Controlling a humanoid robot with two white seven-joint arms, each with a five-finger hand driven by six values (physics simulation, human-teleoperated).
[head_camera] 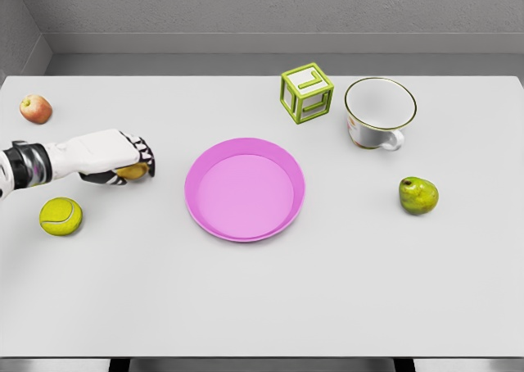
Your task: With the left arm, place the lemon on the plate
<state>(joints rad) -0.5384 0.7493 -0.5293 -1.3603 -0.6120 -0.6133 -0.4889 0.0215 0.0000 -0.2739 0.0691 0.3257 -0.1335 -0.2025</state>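
My left hand [131, 161] reaches in from the left edge, its fingers curled around a yellow lemon [133, 172] that shows only partly under the palm. The hand sits low over the table, left of the pink plate [245, 188], with a gap of bare table between them. The plate holds nothing. I cannot tell whether the lemon touches the table or is lifted. The right arm does not appear.
A tennis ball [60, 215] lies just below the left forearm. A red apple [36, 108] sits at the far left. A green hollow cube [306, 93], a white cup [378, 113] and a green pear [418, 195] stand to the right.
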